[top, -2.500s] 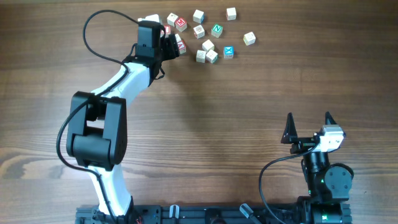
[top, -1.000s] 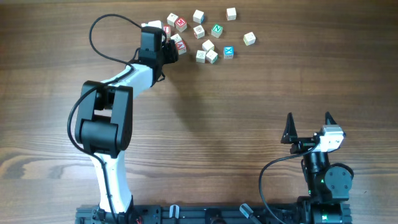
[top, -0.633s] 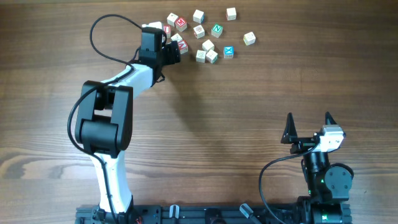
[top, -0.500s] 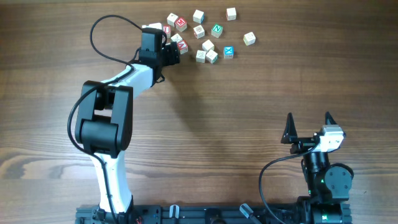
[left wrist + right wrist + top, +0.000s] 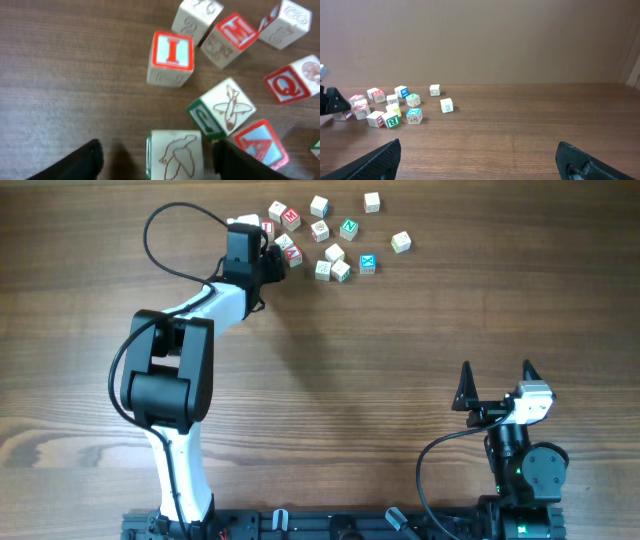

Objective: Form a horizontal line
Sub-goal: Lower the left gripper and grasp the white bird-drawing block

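Note:
Two pale cubes [image 5: 323,269] [image 5: 341,271] lie side by side at the near side of the cube cluster, with a cyan-faced cube [image 5: 367,263] just right of them across a small gap. In the right wrist view this row shows with the cyan cube [image 5: 414,116] at its right end. My left gripper [image 5: 273,260] is open at the left of the cube cluster. A pale cube with a bird drawing [image 5: 175,155] stands between its fingers [image 5: 157,150], and neither finger touches it. My right gripper [image 5: 496,370] is open and empty near the front right, also seen in its own view [image 5: 477,150].
Several loose letter cubes lie around the left gripper: a red I cube [image 5: 171,55], a red M cube [image 5: 230,37], a red Q cube [image 5: 290,82], a plane-drawing cube [image 5: 225,107] and a red A cube [image 5: 260,145]. More cubes [image 5: 372,201] [image 5: 400,242] lie farther right.
The left arm's elbow has swung right and its gripper has shifted slightly since 2.5 s ago. Over the last second almost nothing moved. The cubes and right arm are still.

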{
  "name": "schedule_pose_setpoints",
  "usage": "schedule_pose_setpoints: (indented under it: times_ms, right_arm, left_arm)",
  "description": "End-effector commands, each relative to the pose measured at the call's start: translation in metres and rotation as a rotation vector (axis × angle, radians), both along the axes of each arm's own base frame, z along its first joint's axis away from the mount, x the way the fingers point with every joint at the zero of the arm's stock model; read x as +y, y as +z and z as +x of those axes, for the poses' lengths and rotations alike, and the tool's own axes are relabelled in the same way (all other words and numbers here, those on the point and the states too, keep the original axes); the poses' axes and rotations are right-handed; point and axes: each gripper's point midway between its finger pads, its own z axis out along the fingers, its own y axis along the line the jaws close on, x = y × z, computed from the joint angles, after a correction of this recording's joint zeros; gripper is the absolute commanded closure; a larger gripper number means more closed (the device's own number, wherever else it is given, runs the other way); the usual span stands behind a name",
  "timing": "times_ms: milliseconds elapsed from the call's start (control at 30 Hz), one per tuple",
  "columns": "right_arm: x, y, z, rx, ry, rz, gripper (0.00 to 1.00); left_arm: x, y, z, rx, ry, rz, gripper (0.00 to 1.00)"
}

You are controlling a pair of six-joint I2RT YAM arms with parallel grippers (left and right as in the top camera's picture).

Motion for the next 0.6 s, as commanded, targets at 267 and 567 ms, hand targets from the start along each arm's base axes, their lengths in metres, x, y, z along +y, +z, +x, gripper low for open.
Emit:
schedule_pose_setpoints:
  times_ms: [267, 567]
  right_arm:
    - [0.0025, 0.0028, -0.0008, -0.014, 0.015, -0.013, 0.0]
    - [0.0025, 0.0028, -0.0008, -0.014, 0.015, -0.014, 0.0]
  left_arm:
    - [0.0012, 0.0044, 0.0078, -0.043, -0.034, 0.053, 0.17]
    - [0.0015, 0.0039, 0.0089, -0.049, -0.045, 0.065, 0.2]
